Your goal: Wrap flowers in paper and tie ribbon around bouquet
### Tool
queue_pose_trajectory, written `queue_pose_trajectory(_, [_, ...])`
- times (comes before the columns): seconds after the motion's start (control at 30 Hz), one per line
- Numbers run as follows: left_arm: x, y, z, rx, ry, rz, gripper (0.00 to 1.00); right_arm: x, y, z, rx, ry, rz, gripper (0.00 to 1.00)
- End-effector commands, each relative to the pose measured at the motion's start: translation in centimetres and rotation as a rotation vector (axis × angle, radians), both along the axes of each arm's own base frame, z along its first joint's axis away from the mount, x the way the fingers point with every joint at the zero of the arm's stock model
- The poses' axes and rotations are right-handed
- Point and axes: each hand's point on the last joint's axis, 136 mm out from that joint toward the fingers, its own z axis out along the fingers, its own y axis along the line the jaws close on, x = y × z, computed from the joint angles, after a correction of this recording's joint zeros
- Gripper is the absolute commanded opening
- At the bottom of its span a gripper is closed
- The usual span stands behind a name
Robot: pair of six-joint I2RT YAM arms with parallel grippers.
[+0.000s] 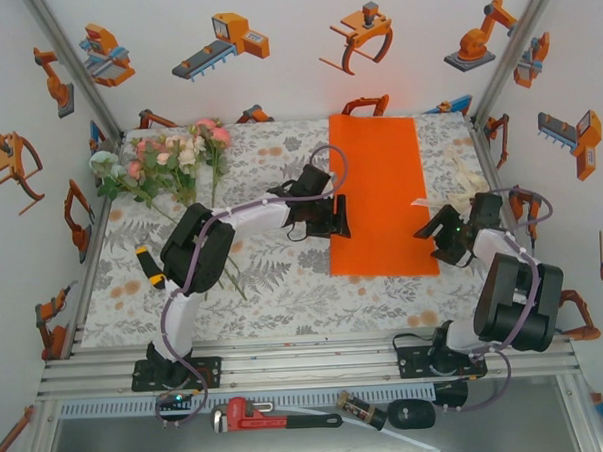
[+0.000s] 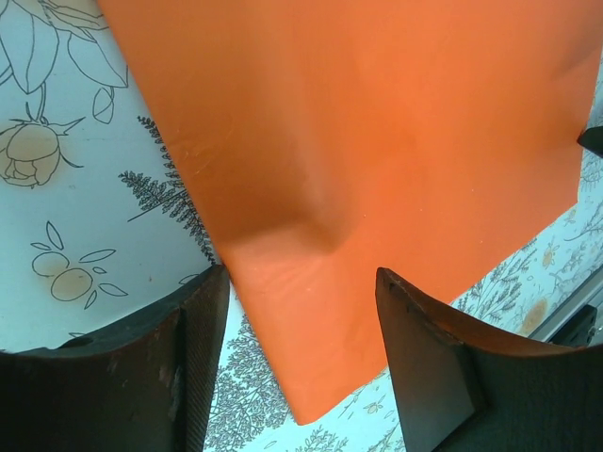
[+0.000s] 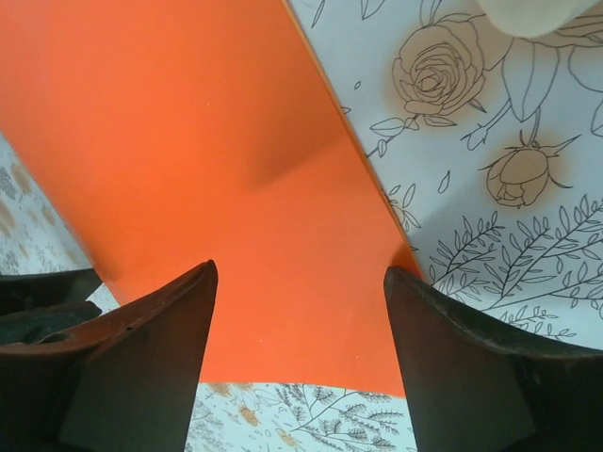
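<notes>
Left gripper (image 1: 338,216) is seen with its jaws apart at the left edge of the paper (image 1: 380,183), close to the near left corner. In the left wrist view that corner is framed between the two dark fingers (image 2: 188,367) without being pinched. A raised crease is seen in the sheet (image 2: 358,141) just ahead of them. Right gripper (image 1: 430,230) is likewise held with its jaws apart at the right edge of the sheet, and in the right wrist view the near right corner (image 3: 283,235) is seen between its fingers (image 3: 452,348); nothing is clamped by either.

The table is covered by a pale tablecloth (image 1: 284,287) printed with grey leaves and orange-tinted roses. It is enclosed by white walls (image 1: 275,77) that are decorated with orange robot stickers (image 1: 224,44), and it is edged at the near side by aluminium rails (image 1: 308,366). A red pipe wrench (image 1: 275,415) is laid on the lower shelf in front of the rails.

The flowers (image 1: 168,157) are laid at the far left of the cloth, well apart from the sheet: pink, cream and pale blue blooms with green leaves, thin green stems running towards the near side. The plain, bright orange paper is spread flat right of centre, its long sides running from far to near. The ribbon (image 1: 470,184) is heaped in cream-white loops just beside the right edge of the sheet.
</notes>
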Motion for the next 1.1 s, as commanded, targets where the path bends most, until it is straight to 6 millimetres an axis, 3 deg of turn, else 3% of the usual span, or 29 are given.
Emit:
queue_pose_trajectory(0.0, [-0.2, 0.2, -1.1, 0.023, 0.036, 0.002, 0.6, 0.0, 0.8, 0.3, 0.043, -0.009, 0.002, 0.64])
queue_pose_trajectory(0.17, [-0.1, 0.3, -1.3, 0.03, 0.037, 0.007, 0.6, -1.0, -1.0, 0.2, -0.07, 0.041, -0.049, 0.79])
queue_pose_trajectory(0.33, [-0.1, 0.3, -1.3, 0.029, 0.036, 0.008, 0.6, -3.8, -3.9, 0.5, -0.225, 0.115, -0.182, 0.87])
queue_pose_trajectory(0.57, [-0.1, 0.4, -1.6, 0.029, 0.042, 0.008, 0.6, -5.5, -3.6, -0.7, -0.213, 0.16, -0.209, 0.91])
queue_pose_trajectory(0.77, [-0.1, 0.3, -1.6, 0.025, 0.042, 0.007, 0.6, -4.6, -1.1, -1.5, -0.06, 0.124, -0.155, 0.86])
queue_pose_trajectory(1.07, [-0.1, 0.3, -1.7, 0.029, 0.043, 0.008, 0.6, -3.9, -0.9, -1.2, -0.04, 0.107, -0.155, 0.81])
